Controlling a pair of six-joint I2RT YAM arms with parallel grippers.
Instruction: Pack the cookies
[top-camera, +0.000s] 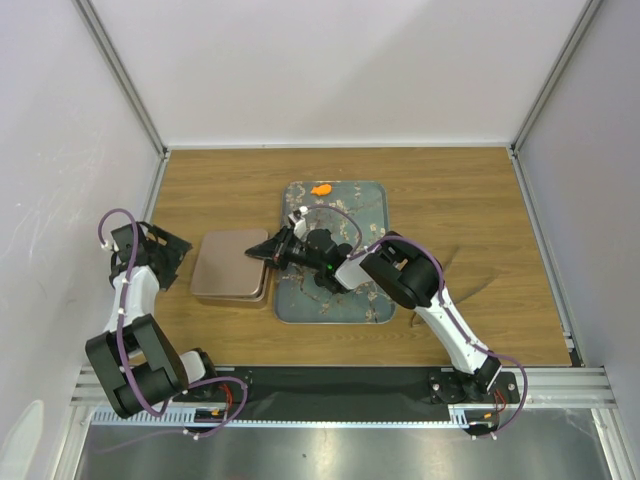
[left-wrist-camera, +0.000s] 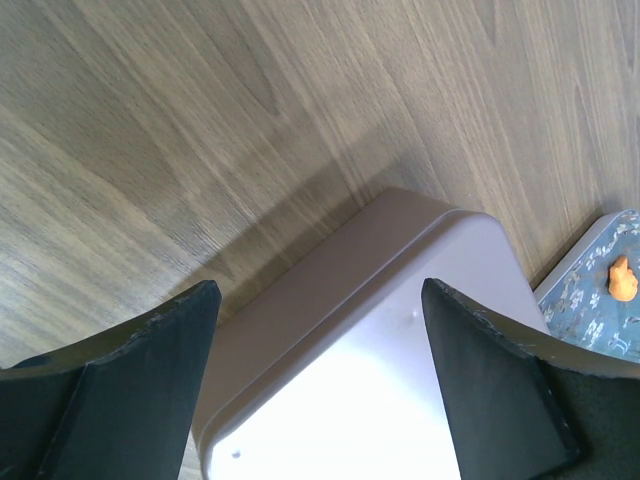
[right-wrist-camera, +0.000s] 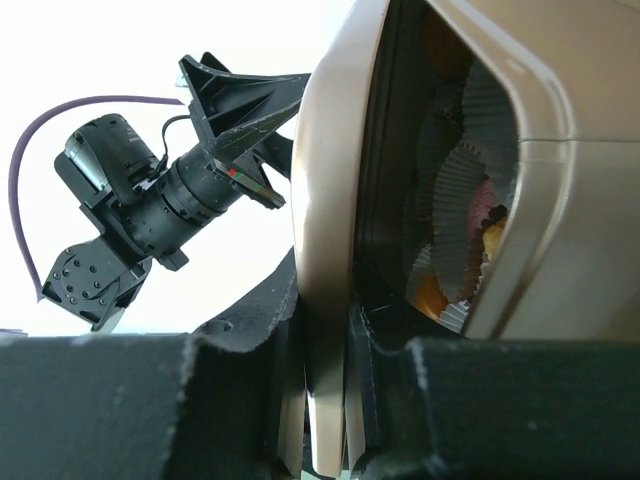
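The right claw (right-wrist-camera: 322, 400) is clenched on the tin lid's (top-camera: 232, 262) rim; the left claw (left-wrist-camera: 318, 330) stands released near its corner. An orange cookie (top-camera: 321, 189) lies at the floral tray's (top-camera: 370, 200) far edge.

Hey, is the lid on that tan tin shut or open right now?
Ajar. The right gripper pinches the lid at its rim, and a gap beside it shows paper liners and cookies inside.

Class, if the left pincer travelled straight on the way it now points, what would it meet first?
The left pincer would probably meet the taupe rounded-corner metal tin, lying straight ahead between its open jaws; the gap is hard to judge.
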